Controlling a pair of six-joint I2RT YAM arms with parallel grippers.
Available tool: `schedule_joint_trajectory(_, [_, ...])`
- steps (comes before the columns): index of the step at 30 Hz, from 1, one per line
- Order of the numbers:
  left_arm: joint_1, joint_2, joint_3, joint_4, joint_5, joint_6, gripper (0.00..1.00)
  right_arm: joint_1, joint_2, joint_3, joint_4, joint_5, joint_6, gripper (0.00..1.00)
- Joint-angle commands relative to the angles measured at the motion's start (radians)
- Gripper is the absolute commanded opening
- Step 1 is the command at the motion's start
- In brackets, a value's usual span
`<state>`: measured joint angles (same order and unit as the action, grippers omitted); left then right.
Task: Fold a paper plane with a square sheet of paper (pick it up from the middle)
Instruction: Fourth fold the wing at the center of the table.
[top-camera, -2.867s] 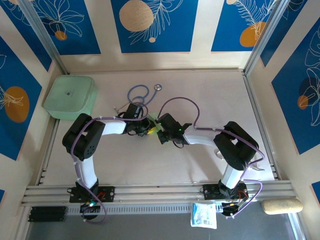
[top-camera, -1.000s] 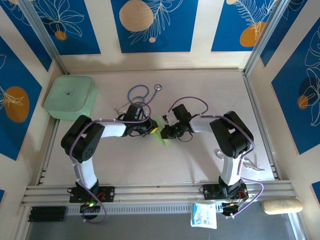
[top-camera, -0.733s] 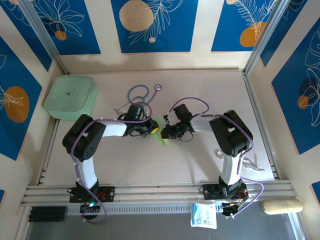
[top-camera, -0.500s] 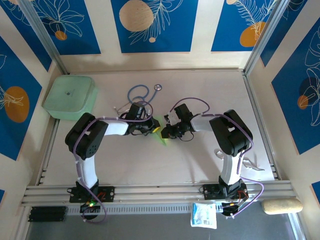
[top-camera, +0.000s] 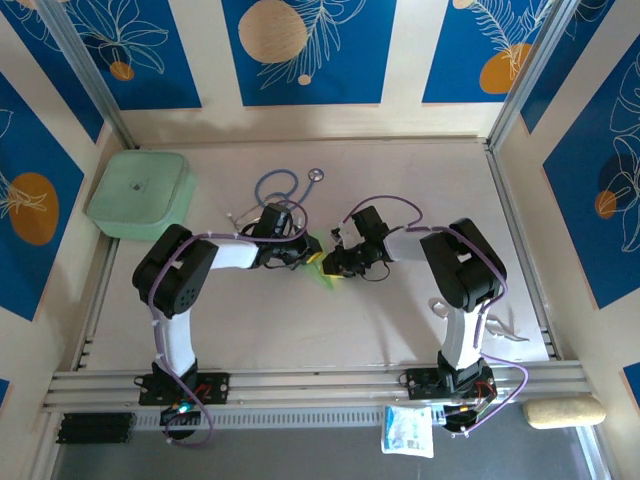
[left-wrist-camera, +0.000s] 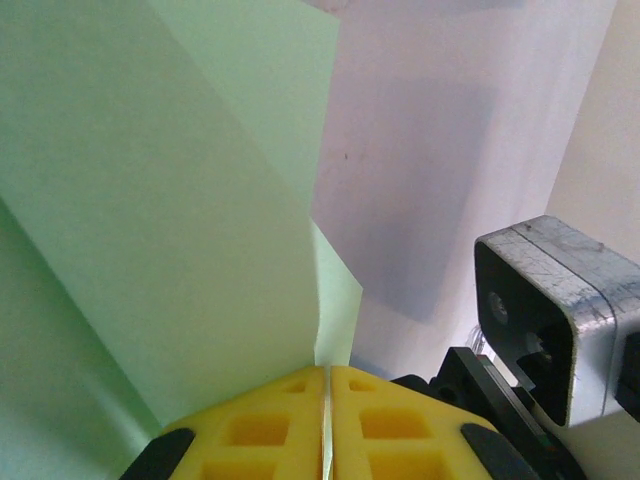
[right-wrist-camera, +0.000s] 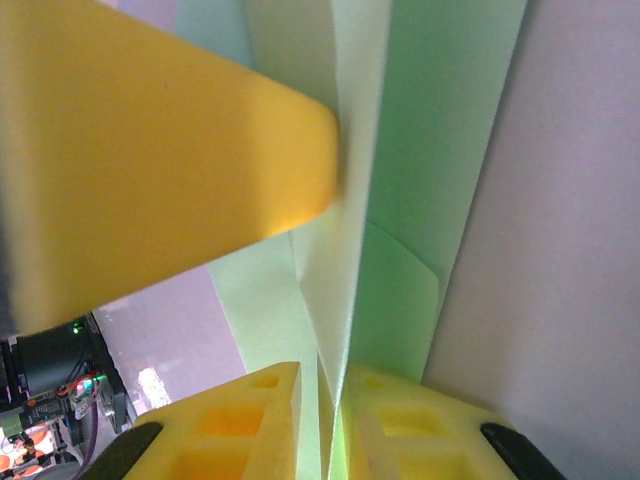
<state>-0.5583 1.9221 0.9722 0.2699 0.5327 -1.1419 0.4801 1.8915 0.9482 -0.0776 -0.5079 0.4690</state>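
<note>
1. A pale table (top-camera: 400, 180) sits inside blue-and-cream patterned walls. A blue stethoscope (top-camera: 280, 186) lies toward the back and serves as the landmark here.
2. The paper (top-camera: 324, 281) is just on the near side of the stethoscope, lifted between the two arms. It is already creased into a narrow, layered strip.
3. The left gripper (top-camera: 308, 256) comes at the paper from the stethoscope's near-left. In its wrist view its fingers are pressed together on a paper (left-wrist-camera: 150, 200) edge at the left gripper (left-wrist-camera: 325, 375).
4. The right gripper (top-camera: 337, 268) meets the paper from the stethoscope's near-right. In its wrist view the jaws of the right gripper (right-wrist-camera: 325, 385) stand a sliver apart with paper (right-wrist-camera: 440, 150) layers between them. Whether they pinch or merely straddle, I cannot tell.
5. The key relation is that the strip's long axis runs from the stethoscope side toward the near edge, with one gripper on each flank. Both touch it, so neither is nearer, and the next crease probably depends on the left grip holding.
6. Count: one paper, two grippers, one stethoscope, and one mint-green box (top-camera: 139, 194) well to the stethoscope's left.
</note>
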Motion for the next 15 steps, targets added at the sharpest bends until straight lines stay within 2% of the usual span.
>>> schedule_joint_trajectory(1, [-0.009,0.020,0.025,-0.012,0.021,0.034,0.10,-0.005,-0.053,0.006,-0.063,-0.025,0.017,0.21])
schedule_joint_trajectory(15, [-0.008,0.021,0.022,-0.012,0.025,0.035,0.10,-0.001,-0.075,-0.018,-0.105,0.000,0.017,0.22])
